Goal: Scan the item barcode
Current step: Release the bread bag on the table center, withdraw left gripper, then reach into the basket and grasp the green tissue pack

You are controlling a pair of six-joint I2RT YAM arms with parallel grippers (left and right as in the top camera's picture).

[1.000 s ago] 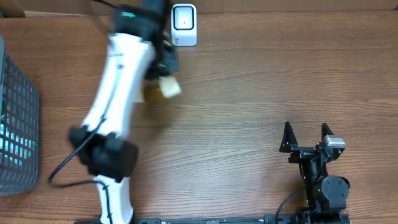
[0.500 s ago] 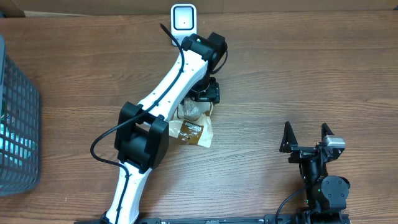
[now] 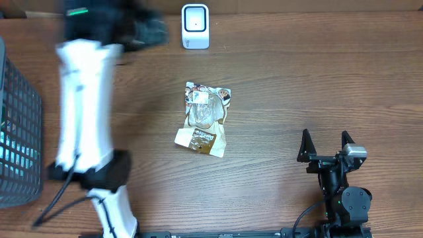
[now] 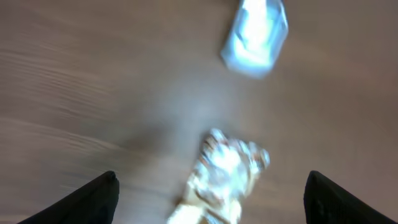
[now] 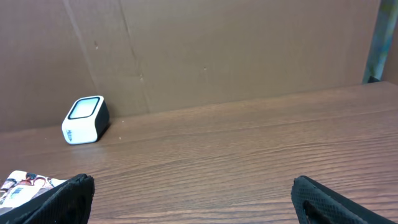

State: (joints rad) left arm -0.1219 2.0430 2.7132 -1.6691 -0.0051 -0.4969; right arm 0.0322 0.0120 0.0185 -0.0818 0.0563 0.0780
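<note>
The item, a crinkly clear snack packet (image 3: 205,120) with a brown label, lies flat on the wooden table, free of both grippers. The white barcode scanner (image 3: 195,26) stands at the back edge, beyond the packet. My left gripper (image 3: 142,30) is a motion blur at the back left, next to the scanner. Its wrist view is blurred too: open left gripper (image 4: 211,202), dark fingers (image 4: 93,198) wide apart, the packet (image 4: 227,171) and scanner (image 4: 255,34) on the table beyond. My right gripper (image 3: 325,142) rests open at the front right, holding nothing.
A dark wire basket (image 3: 16,132) stands at the table's left edge. A brown cardboard wall (image 5: 217,50) closes off the back, with the scanner (image 5: 86,119) in front of it and a corner of the packet (image 5: 25,186) at the lower left.
The left gripper let go of the packet, which now lies on the middle of the table. The left arm swung away to the back left. The right arm has not moved.
</note>
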